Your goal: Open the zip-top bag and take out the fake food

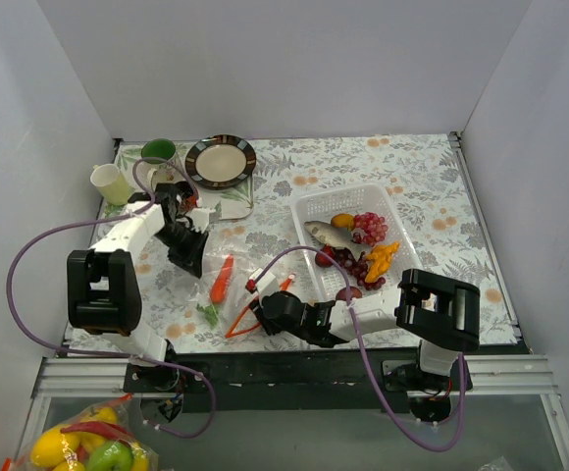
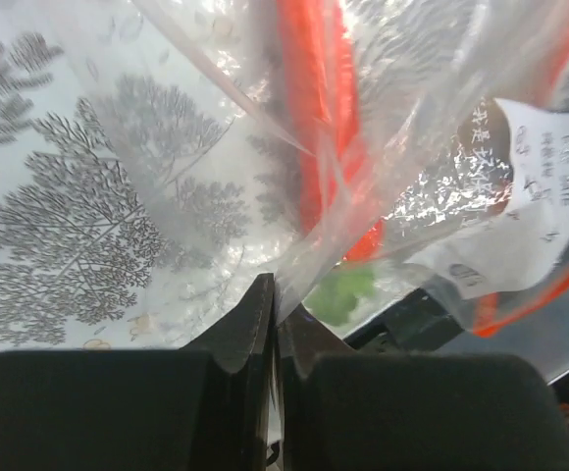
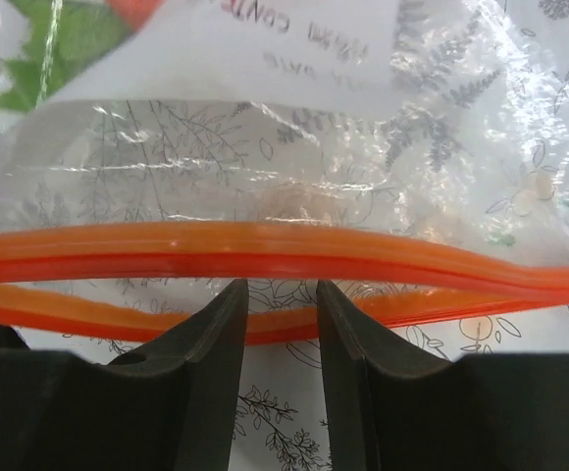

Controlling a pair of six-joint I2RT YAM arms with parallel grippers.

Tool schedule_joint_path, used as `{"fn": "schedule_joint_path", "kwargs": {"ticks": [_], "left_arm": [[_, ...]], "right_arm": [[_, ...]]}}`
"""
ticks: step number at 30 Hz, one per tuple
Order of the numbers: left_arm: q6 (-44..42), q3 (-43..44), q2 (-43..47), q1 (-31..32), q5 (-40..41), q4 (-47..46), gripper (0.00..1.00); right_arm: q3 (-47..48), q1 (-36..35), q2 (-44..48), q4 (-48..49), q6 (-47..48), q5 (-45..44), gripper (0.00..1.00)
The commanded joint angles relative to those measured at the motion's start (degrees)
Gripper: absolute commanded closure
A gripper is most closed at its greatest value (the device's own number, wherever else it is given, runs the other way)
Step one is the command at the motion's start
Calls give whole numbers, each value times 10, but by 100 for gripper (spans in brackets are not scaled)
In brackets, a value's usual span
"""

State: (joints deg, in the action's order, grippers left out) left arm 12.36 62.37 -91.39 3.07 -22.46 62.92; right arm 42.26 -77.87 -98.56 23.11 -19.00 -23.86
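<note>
Left hand (image 2: 275, 291) pinching crinkly clear zip-top bag (image 2: 412, 206); right hand (image 3: 280, 314) spread beside its red-orange zip strip (image 3: 265, 240)

The floral table (image 1: 412, 167) carries a basket (image 1: 343, 194), plate (image 1: 220, 160), green cup (image 1: 158, 150), pale cup (image 1: 109, 183) and zip-top bag (image 1: 233, 299).

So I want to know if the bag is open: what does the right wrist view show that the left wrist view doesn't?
Only right wrist: the zip strip with its two tracks standing apart along their length, and the open right gripper at the lower track. Only left wrist: the left gripper shut on the bag film. Both: the bag's white label, a green leaf inside it, and the floral cloth underneath.
</note>
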Motion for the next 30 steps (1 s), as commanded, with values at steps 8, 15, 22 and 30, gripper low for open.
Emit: {"fn": "schedule_joint_path", "kwargs": {"ticks": [8, 15, 22, 30], "left_arm": [[26, 208, 7, 11, -143, 165, 100], [28, 157, 27, 71, -107, 167, 100], [61, 217, 33, 119, -119, 167, 100], [72, 255, 41, 141, -126, 167, 100]], "right_arm": [[2, -4, 14, 18, -18, -22, 53], [-15, -4, 36, 28, -13, -62, 48], [-31, -4, 60, 42, -11, -105, 44], [-48, -8, 79, 62, -11, -130, 43]]}}
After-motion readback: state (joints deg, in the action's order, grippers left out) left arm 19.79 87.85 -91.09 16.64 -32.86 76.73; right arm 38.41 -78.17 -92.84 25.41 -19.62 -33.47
